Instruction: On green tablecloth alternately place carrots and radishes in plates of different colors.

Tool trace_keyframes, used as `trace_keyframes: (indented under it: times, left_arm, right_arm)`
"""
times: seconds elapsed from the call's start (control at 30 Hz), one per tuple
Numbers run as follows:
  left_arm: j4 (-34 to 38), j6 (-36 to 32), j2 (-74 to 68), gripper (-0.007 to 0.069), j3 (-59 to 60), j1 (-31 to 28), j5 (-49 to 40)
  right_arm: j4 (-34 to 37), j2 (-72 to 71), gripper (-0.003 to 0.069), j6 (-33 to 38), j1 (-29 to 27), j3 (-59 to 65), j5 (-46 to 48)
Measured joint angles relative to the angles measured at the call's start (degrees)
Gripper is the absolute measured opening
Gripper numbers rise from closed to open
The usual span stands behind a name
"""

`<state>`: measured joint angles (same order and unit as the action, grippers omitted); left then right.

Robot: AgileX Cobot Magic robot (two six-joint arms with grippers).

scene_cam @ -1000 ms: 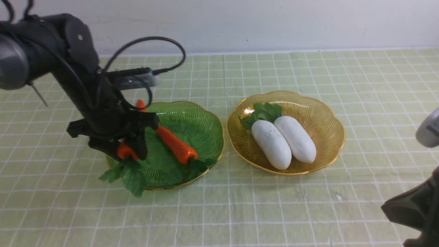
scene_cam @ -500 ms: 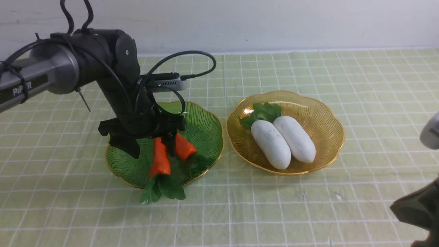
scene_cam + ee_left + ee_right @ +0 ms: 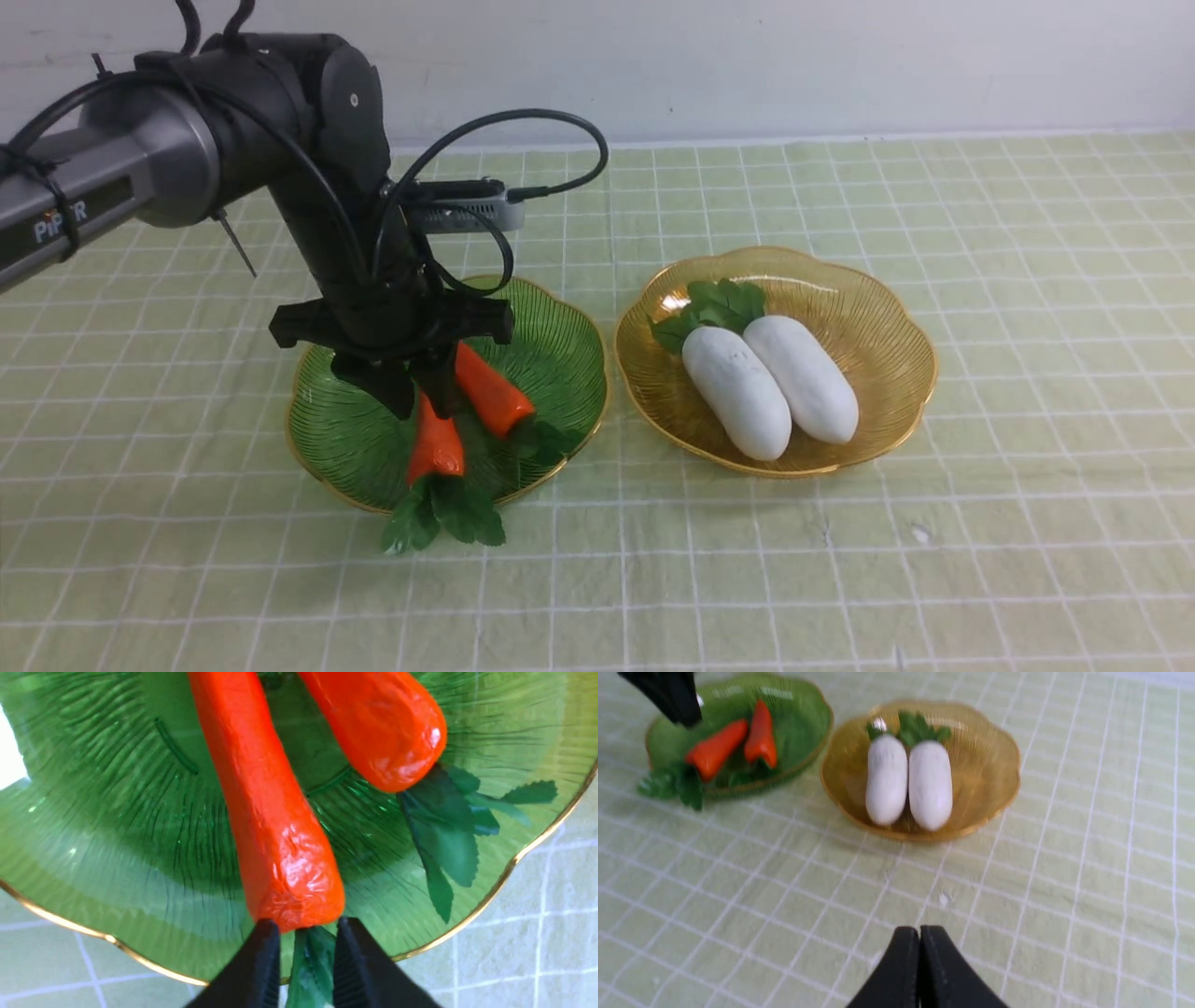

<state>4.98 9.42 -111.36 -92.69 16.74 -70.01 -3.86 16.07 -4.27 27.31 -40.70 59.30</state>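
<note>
Two carrots lie in the green plate; the nearer one's leaves hang over the front rim. Two radishes lie side by side in the amber plate. My left gripper hovers just above the nearer carrot, with its jaws a narrow gap apart and nothing held. My right gripper is shut and empty over the green tablecloth, in front of the amber plate. It is out of the front view.
The two plates stand side by side mid-table, almost touching. A white wall runs along the cloth's far edge. The left arm's cable loops above the green plate. The left fingers show in the right wrist view.
My left gripper carried a carrot from the green plate's left edge into the plate and let it go; its jaws have since narrowed. The right arm drew out of the front view.
</note>
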Motion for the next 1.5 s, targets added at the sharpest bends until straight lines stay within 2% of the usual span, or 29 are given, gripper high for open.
trace_keyframes:
  times: [0.07, 0.17, 0.43, 1.0, 1.3, 1.5]
  left_arm:
    - [0.03, -0.89, 0.0, 0.0062, 0.0, 0.0, -0.06]
    - [0.4, -1.11, 0.0, 0.0011, 0.0, 0.0, -0.07]
    - [0.49, -1.24, 0.0, -0.0008, 0.0, 0.0, -0.12]
    - [0.31, -1.24, 0.0, -0.0008, 0.0, 0.0, -0.12]
    - [-2.27, -1.24, 0.0, -0.0008, 0.0, 0.0, -0.12]
    - [-4.42, -1.24, 0.0, -0.0008, 0.0, 0.0, -0.12]
  right_arm:
    - [0.59, -2.83, -0.0015, -0.15, 0.0, 6.01, -8.72]
    - [1.3, -2.79, -0.0015, -1.47, 0.0, 12.55, -18.87]
    - [1.55, -1.21, -0.0015, -2.41, 0.0, 16.45, -33.14]
    - [1.62, -1.1, -0.0015, -2.54, 0.0, 16.47, -34.76]
    - [1.62, -1.1, -0.0015, -2.54, 0.0, 16.61, -34.91]
    - [1.69, -4.27, -0.0015, -2.54, -0.4, 21.57, -35.46]
